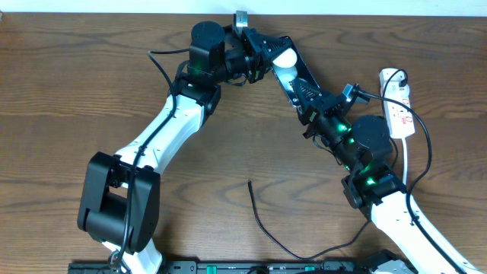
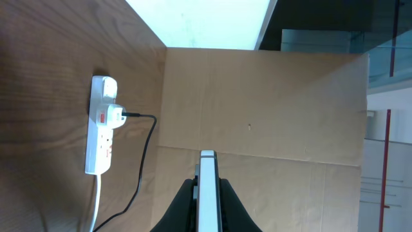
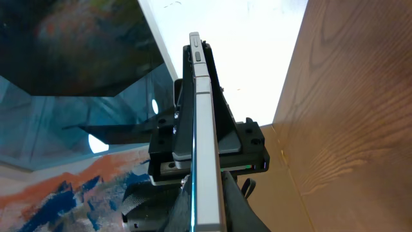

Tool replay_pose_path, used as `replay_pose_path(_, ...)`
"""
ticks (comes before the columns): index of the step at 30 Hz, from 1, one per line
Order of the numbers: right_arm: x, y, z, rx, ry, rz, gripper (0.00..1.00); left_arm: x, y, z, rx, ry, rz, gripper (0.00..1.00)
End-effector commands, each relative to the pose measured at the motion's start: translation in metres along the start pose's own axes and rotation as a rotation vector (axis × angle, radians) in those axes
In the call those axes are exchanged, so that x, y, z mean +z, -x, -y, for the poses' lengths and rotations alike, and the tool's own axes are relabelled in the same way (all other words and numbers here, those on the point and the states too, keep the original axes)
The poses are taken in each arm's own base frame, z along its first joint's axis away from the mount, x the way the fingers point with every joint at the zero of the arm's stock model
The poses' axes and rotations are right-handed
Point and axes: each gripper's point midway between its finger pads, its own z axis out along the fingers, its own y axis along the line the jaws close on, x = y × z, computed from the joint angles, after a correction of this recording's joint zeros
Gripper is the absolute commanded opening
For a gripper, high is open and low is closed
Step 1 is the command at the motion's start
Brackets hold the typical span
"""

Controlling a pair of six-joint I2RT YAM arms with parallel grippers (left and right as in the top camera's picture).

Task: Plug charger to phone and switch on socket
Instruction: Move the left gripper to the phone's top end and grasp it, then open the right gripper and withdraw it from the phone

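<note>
While left gripper [image 1: 261, 58] and right gripper [image 1: 309, 99] each pinch one end of phone [image 1: 297, 76], held flat at 12 o'clock, charger [image 1: 259, 217] lies loose on counter [image 1: 76, 91] at 6, socket [image 1: 397, 103] at 3. Two-ended hold probably passes phone from right gripper to left.

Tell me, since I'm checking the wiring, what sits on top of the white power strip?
A white plug sits on the socket, the thin black charger leading off it. The outlet beneath the plug is covered.
</note>
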Motion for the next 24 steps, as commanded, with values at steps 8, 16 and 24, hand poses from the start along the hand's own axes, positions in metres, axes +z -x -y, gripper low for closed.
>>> replay_pose_path(8,0.000,-0.003,-0.002,0.003,0.003,-0.007,0.72,0.000,-0.012,0.019,0.039,-0.038,-0.040,0.08)
replay_pose_path(16,0.000,-0.002,-0.001,-0.019,0.000,-0.002,0.99,-0.007,-0.002,0.019,0.037,-0.038,-0.019,0.07)
replay_pose_path(24,0.000,-0.002,0.001,-0.069,-0.008,-0.001,0.99,-0.050,0.049,0.017,0.030,-0.041,0.057,0.07)
